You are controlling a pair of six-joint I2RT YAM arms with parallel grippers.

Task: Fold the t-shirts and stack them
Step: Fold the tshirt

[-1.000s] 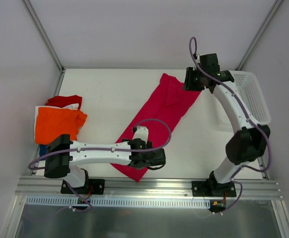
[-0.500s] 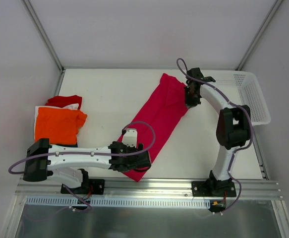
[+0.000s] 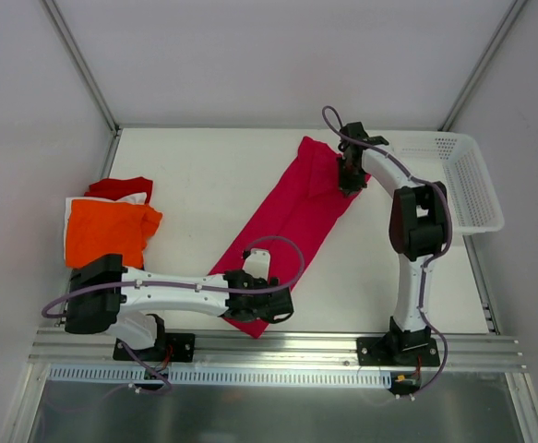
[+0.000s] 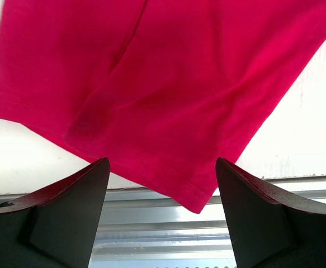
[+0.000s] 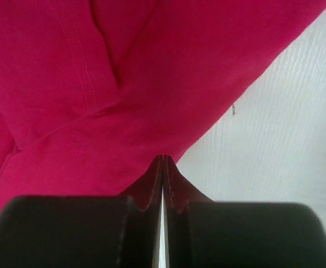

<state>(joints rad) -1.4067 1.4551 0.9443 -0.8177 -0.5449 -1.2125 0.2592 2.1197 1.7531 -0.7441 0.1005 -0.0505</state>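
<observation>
1. Pink shirt (image 3: 292, 217) lies flat on the table (image 3: 195, 175), folded into a long strip. It runs diagonally from near-centre to far-right.
2. Left gripper (image 3: 270, 305) sits over the strip's near end, at the table's near edge.
3. Its jaws are spread wide. In the wrist view the fingers (image 4: 67, 218) stand either side of the near hem corner. The cloth lies between and beyond them, and nothing is gripped.
4. Right gripper (image 3: 347, 180) is at the strip's far end, on its right edge, a little left of the basket (image 3: 476, 185).
5. Its fingers are pressed together with no gap. The tips sit right where the shirt's edge meets bare table, and a stitched seam lies just beyond on the left.
6. Can't tell whether any hem is caught between those tips; the wrist view is too tight.
7. The stack (image 3: 112, 226) of other shirts is at the table's left edge. Orange shirt (image 3: 107, 235) is on top, red shirt (image 3: 121, 187) pokes out on the far side, and a white edge (image 3: 67, 235) shows at left. It is well apart from both grippers.
</observation>
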